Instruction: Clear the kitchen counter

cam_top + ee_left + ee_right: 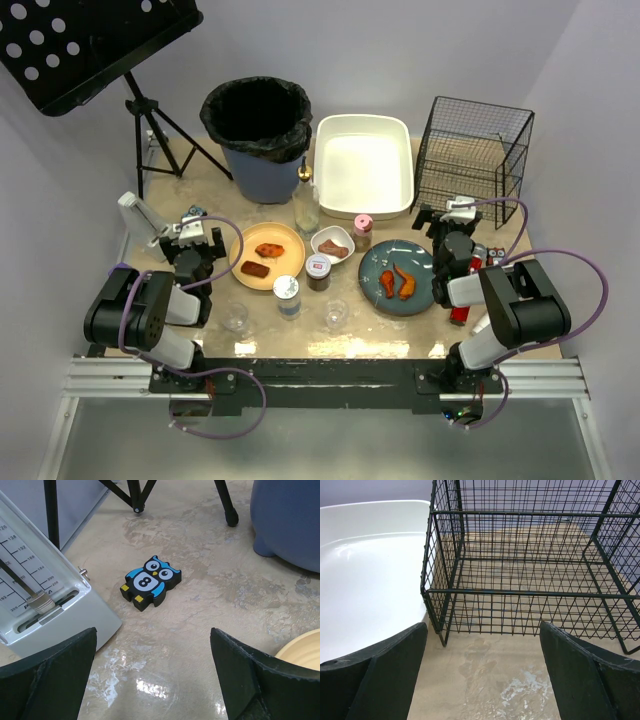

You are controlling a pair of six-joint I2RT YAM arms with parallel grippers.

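The beige mottled kitchen counter (390, 330) carries a yellow plate (268, 256) with brown food, a small white bowl (332, 243), a blue plate (397, 277) with orange pieces, three small jars (318, 271), two glasses (336, 314) and a clear bottle (306, 205). My left gripper (195, 232) stands open at the left, empty, over bare counter (170, 630). A blue owl figure (150, 582) lies just ahead of it. My right gripper (455, 215) is open and empty too, low over the counter (490, 670) in front of the wire basket.
A black wire basket (530, 555) and a white tub (370, 570) stand at the back right. A lined blue bin (258, 125) sits at the back. A metronome (45, 605) is close to my left finger. A tripod stand (150, 125) is at the back left.
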